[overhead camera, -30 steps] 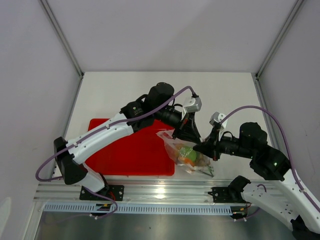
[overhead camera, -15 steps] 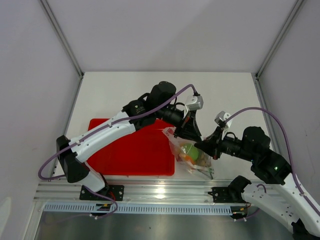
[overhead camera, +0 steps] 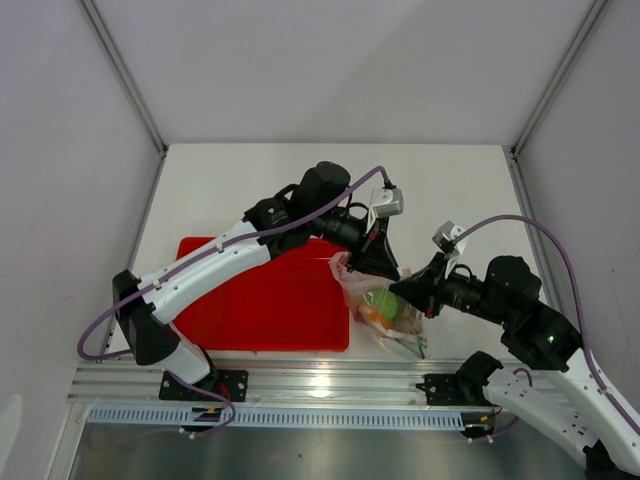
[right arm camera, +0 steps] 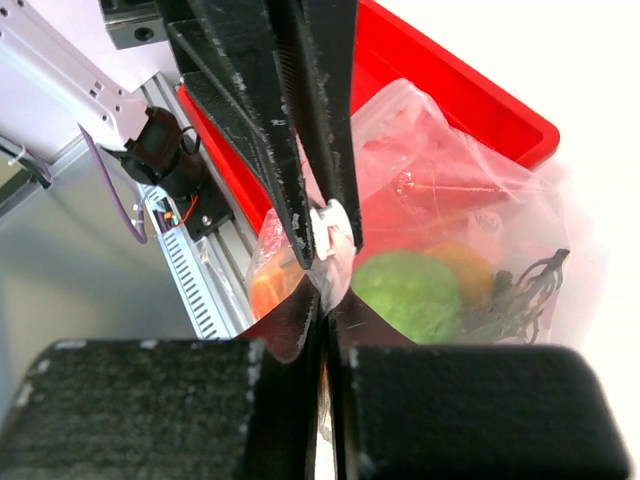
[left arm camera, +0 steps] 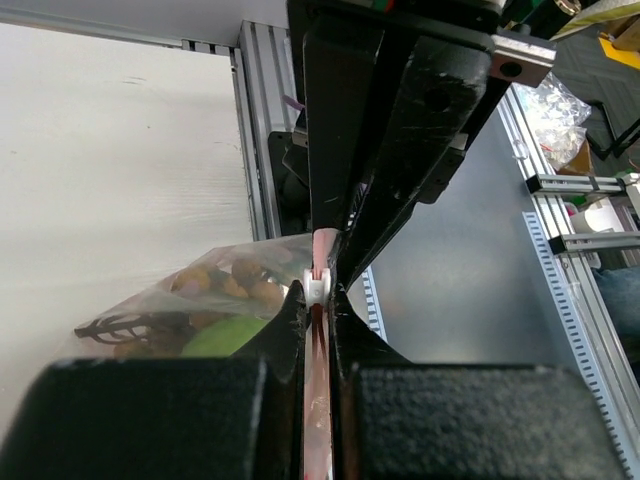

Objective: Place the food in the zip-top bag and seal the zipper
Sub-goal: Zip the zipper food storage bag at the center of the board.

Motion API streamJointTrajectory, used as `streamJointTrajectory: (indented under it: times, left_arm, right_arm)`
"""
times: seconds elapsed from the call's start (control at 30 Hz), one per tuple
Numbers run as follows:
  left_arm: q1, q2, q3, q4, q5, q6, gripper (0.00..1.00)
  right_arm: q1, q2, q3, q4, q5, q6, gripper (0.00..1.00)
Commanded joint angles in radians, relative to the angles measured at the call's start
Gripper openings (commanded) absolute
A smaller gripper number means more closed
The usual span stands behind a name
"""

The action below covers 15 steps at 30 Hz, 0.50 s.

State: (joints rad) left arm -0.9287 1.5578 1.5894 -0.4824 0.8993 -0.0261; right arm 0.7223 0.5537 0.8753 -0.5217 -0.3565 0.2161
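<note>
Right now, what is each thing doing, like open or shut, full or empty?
zip-top bag: full, held at its top.
food: inside the bag.
zipper: pinched by both grippers; whether sealed, cannot tell.
left gripper: jaws shut on the zipper.
right gripper: jaws shut on the zipper.
red tray: lying flat, no food showing.

the thin pinkish press strip [left arm camera: 316, 420] of the clear crinkly plastic bag [overhead camera: 395, 330] lies hidden in the top view beneath the left gripper [overhead camera: 391, 271] and right gripper [overhead camera: 396, 288]. in the left wrist view it runs off the bottom edge between blurred black fingers [left arm camera: 150, 420]. the flat red plastic tray [right arm camera: 480, 100] is cut by the right wrist view's top edge.
</note>
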Motion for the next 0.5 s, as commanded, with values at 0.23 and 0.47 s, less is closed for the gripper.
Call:
streamJointTrajectory:
  times: [0.23, 0.47]
  left_arm:
    - [0.018, -0.018, 0.015, -0.048, 0.027, 0.012, 0.0]
    - [0.018, -0.018, 0.02, -0.07, 0.023, 0.018, 0.01]
  right_arm:
    - [-0.001, 0.02, 0.099, 0.035, -0.004, -0.098, 0.0]
    - [-0.001, 0.008, 0.045, 0.117, 0.073, -0.023, 0.0]
